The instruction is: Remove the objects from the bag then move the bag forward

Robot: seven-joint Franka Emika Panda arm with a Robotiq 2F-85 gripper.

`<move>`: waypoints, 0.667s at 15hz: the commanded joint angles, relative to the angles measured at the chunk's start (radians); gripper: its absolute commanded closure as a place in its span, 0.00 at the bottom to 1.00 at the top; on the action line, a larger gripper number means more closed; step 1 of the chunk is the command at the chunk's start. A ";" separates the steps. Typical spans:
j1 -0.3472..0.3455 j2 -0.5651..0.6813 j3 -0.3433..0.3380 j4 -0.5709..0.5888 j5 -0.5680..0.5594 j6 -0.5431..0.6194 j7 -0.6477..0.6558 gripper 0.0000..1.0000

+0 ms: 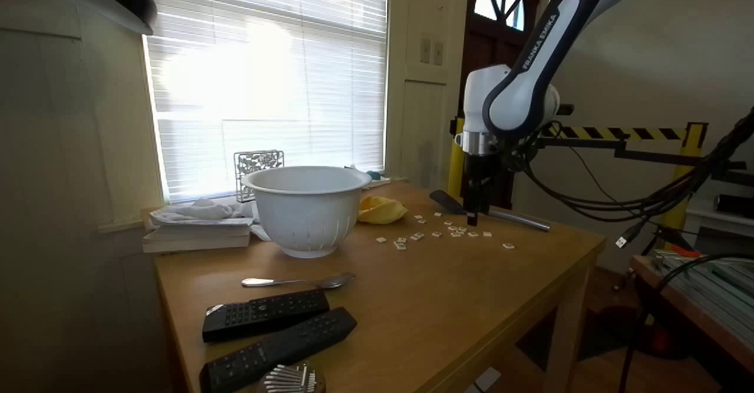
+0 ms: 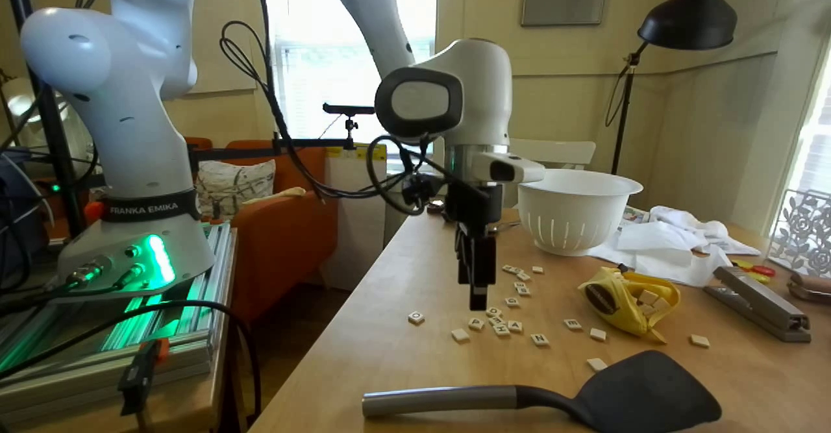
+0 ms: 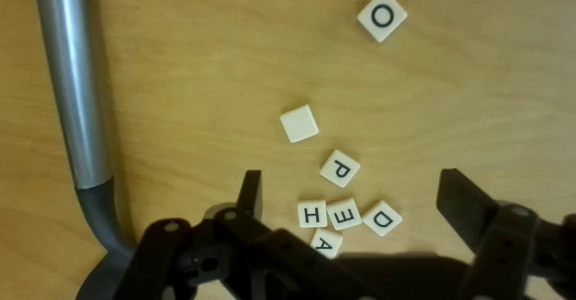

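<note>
The yellow bag lies on the table beside the white bowl. In an exterior view the bag lies on its side, with a few pale tiles showing in its opening. Several white letter tiles are scattered on the table; they also show in an exterior view. My gripper is open and empty, pointing down above the tiles. The P tile, H tile, E tile and D tile appear between its fingers. The bag is out of the wrist view.
A white bowl stands behind the bag. A spatula lies along the near table edge; its handle shows in the wrist view. A stapler lies beyond the bag. Two remotes and a spoon lie at the far end.
</note>
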State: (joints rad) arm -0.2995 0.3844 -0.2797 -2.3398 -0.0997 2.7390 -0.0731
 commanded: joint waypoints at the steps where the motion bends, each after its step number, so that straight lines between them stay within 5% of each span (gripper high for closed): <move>1: 0.012 -0.166 -0.021 -0.042 -0.015 -0.187 -0.018 0.00; 7: 0.008 -0.285 -0.014 -0.020 -0.012 -0.371 -0.011 0.00; 10: 0.005 -0.267 -0.011 -0.005 -0.002 -0.356 -0.005 0.00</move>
State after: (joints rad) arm -0.2942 0.1171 -0.2908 -2.3456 -0.1011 2.3840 -0.0779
